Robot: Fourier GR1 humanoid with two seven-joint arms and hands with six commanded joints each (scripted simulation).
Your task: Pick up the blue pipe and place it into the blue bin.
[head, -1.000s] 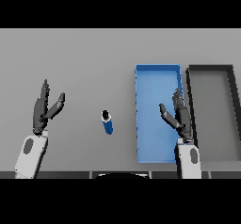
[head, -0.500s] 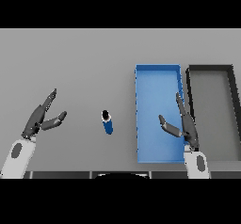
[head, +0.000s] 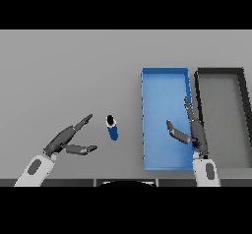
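- While the blue pipe stands untouched on the grey table, your left hand has swung down and in toward it over the last second, from a raised pose well out to the pipe's left to a low reach just left of it.
- That hand is open: fingers stretched toward the pipe, thumb spread below them, with bare table between the fingertips and the pipe, so nothing is grasped yet.
- The pipe itself has not moved across the three pictures; it sits just left of the blue bin, apart from the bin's left wall, its dark end pointing away from you.
- Your right hand has drifted slightly lower and now hovers over the right side of the blue bin, well right of the pipe, fingers straight and holding nothing. It looks idle.
- The dark grey bin stands just beyond the blue one, on the far side from the pipe, and plays no part here.
- What this means for you: the approach is under way with the left hand, but the pick has not begun, so the task is at its very start.
- My judgement is that you next need to close the last gap and bring fingers and thumb to either side of the pipe; a careless nudge could tip or roll it.
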